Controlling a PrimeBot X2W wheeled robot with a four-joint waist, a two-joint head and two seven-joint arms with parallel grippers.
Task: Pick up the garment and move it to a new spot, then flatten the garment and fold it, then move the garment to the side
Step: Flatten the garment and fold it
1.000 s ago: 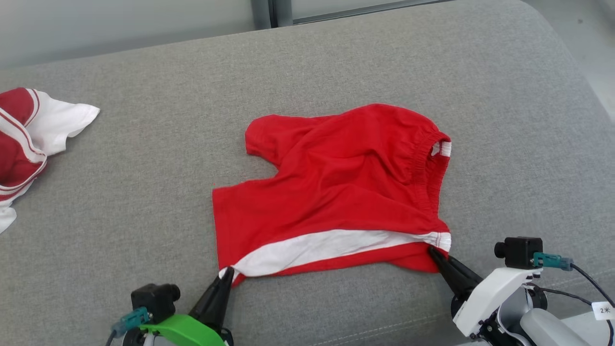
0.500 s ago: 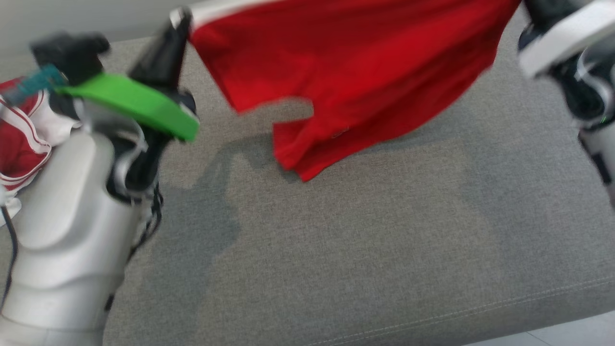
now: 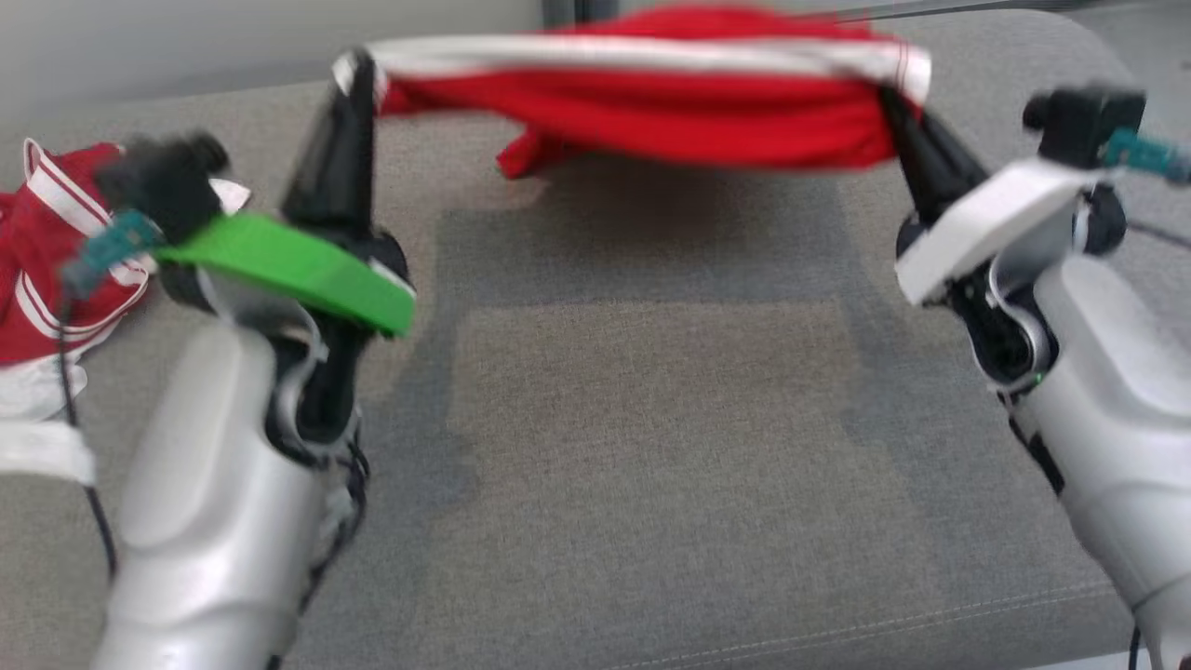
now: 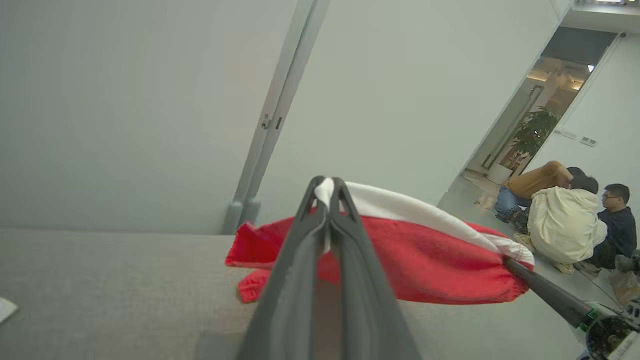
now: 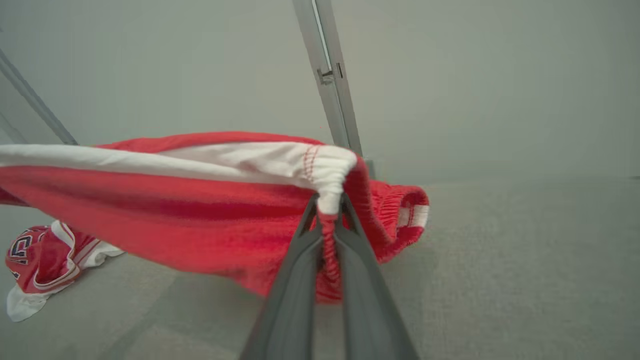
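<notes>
Head view: holds the red garment (image 3: 670,116) stretched aloft over the sofa (image 3: 651,419), using left claw (image 3: 356,70) and right claw (image 3: 891,93).

Left wrist view: pinches tight on the white stripe (image 4: 400,205) at its end.

Right wrist view: clamps tight on the waistband (image 5: 330,195).

Looks mid-carry; leaves setting down, flattening, folding and moving aside.

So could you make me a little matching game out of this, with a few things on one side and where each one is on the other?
Things:
1. red shorts
2. red-and-white top
3. green cover
4. grey cushion

Places:
A. lying crumpled at the left
B. stretched between both pairs of jaws
C. on the robot's left arm
D. underneath everything

Pairs: 1-B, 2-A, 3-C, 4-D
</notes>
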